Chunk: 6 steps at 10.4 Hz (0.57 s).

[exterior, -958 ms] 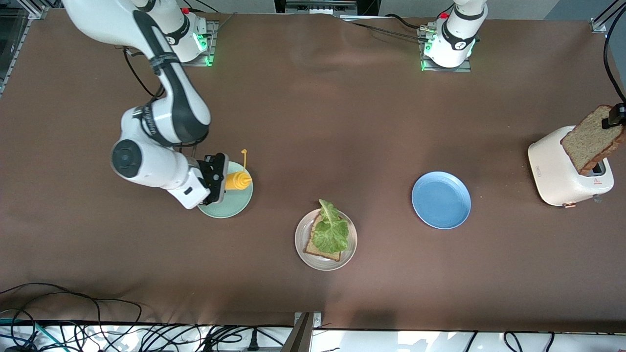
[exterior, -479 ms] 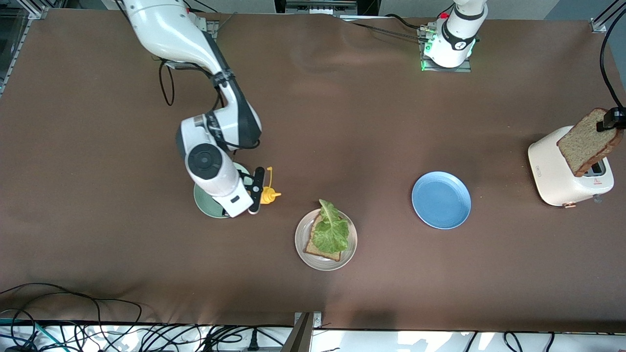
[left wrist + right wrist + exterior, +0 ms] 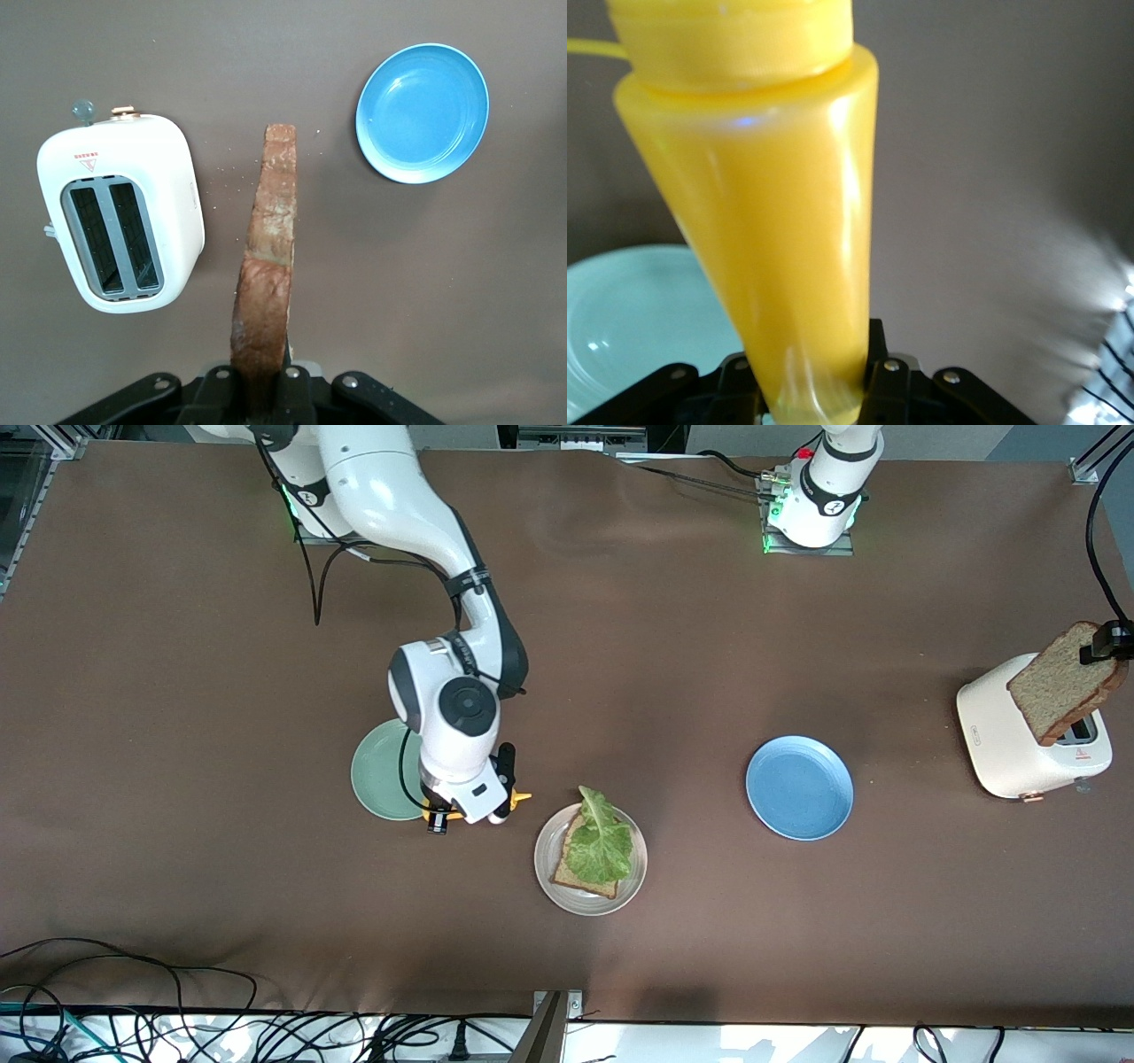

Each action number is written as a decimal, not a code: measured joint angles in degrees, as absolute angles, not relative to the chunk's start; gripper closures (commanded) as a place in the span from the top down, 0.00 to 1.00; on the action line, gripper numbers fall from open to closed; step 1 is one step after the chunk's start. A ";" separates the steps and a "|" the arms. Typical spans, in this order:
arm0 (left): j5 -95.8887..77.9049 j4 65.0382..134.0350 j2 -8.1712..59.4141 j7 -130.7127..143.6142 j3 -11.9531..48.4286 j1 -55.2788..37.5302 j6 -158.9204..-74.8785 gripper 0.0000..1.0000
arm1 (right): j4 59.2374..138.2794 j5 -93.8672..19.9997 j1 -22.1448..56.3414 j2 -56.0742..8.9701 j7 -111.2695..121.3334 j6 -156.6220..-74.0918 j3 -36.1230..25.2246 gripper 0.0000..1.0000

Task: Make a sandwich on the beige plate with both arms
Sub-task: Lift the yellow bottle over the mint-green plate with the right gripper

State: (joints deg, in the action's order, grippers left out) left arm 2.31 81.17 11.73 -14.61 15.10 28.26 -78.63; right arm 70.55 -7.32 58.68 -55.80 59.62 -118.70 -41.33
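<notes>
Right gripper (image 3: pixel 469 808): clamped on a yellow squeeze bottle (image 3: pixel 757 204), gripped at its narrow end, the bottle held roughly level over the table between the mint-green plate (image 3: pixel 381 771) and the beige plate (image 3: pixel 545 868). The bottle's tip points toward the beige plate.

Left gripper (image 3: pixel 257 390): closed tight on the crust edge of a slice of wholegrain bread (image 3: pixel 266 266), held up in the air over the white toaster (image 3: pixel 1010 735) at the left arm's end of the table. The slice hangs from one edge only.

Beige plate: holds a bread slice (image 3: pixel 576 877) with a lettuce leaf (image 3: pixel 601 837) lying on it. The leaf's upper end overhangs the rim. The sandwich is judged half built; the top slice is not yet placed.

Blue plate (image 3: pixel 799 786): bare, between the beige plate and the toaster.

Risks noted:
- The bottle is pinched on a tapering, slick wall; it could slide or twist in the jaws when tipped.
- Sauce may miss the leaf if squeezed short of the plate.
- The edge-held slice could swing or tear in transit.
- Both arms converge on one plate; a collision is possible unless they go in turn.
</notes>
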 measured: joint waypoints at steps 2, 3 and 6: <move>2.31 81.17 11.73 -14.61 15.11 28.25 -78.64 0.00 | 69.13 -7.23 62.62 -59.04 59.61 -118.73 -47.45 0.00; 2.31 81.17 11.73 -14.61 15.11 28.25 -78.63 0.00 | 68.12 -7.09 62.75 -60.48 59.61 -119.22 -48.94 0.00; 2.31 81.14 11.69 -14.61 15.12 28.25 -78.63 0.00 | 66.58 -7.05 62.09 -65.60 59.49 -125.19 -53.87 0.00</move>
State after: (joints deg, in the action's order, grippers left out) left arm 2.31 81.14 11.69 -14.61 15.12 28.25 -78.63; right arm 66.58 -7.05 62.09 -65.60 59.49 -125.19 -53.87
